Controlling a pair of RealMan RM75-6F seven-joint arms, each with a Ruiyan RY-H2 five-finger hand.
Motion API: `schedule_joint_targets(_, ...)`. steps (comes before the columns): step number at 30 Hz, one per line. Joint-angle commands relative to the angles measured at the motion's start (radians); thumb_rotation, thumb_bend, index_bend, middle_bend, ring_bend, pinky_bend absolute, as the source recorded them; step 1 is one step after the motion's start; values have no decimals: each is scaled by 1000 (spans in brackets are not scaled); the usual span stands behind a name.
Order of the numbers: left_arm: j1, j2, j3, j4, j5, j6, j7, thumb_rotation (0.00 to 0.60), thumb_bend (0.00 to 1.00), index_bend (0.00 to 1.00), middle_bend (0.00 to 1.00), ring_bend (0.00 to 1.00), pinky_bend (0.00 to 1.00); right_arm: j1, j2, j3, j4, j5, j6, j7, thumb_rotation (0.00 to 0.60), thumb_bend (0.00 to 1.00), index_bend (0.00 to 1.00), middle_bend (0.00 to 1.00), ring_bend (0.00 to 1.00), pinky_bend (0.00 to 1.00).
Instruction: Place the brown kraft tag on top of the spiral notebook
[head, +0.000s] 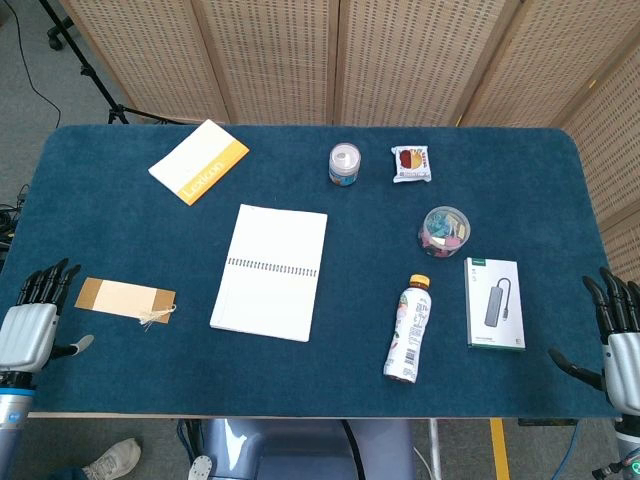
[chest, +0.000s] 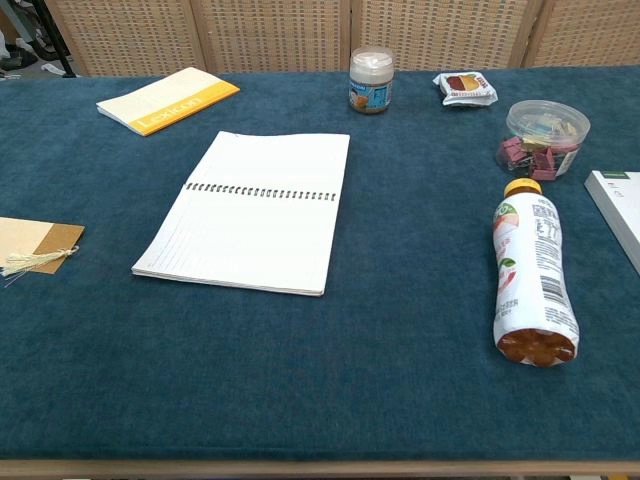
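Observation:
The brown kraft tag (head: 125, 298) lies flat on the blue table cover at the left, with a pale string tassel at its right end; the chest view shows its end at the left edge (chest: 40, 242). The white spiral notebook (head: 270, 270) lies open in the middle (chest: 250, 208), a short gap right of the tag. My left hand (head: 33, 322) hovers at the table's front left corner, just left of the tag, fingers apart and holding nothing. At the front right corner my right hand (head: 615, 330) is also spread and empty. Neither hand shows in the chest view.
A yellow-and-white booklet (head: 199, 160) lies at the back left. A small jar (head: 344, 164), a snack packet (head: 411, 164) and a tub of clips (head: 444, 229) stand behind. A bottle (head: 408, 328) lies on its side beside a white boxed hub (head: 494, 303) at the right.

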Motion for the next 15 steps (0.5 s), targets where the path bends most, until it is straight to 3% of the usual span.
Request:
schedule_joint_targets(1,-4,-3,-3,9,-3,-8,-3,600,0,9,0,0,0,0,1,-1,-1,0,-2,1,600,2,0,0,0,0)
schedule_joint_targets(9,-42,-52,-14,101,-22,-88,-35,600,0,16,0,0,0,-2,7,-2,-5,0,-1,13,600,2,0,0,0,0)
schedule_joint_targets(15,-112,-163,-34,314,-36,-215,-170,600,0,90,0,0,0,0,12,1,-7,12,-12,22,600,26,0,0,0,0)
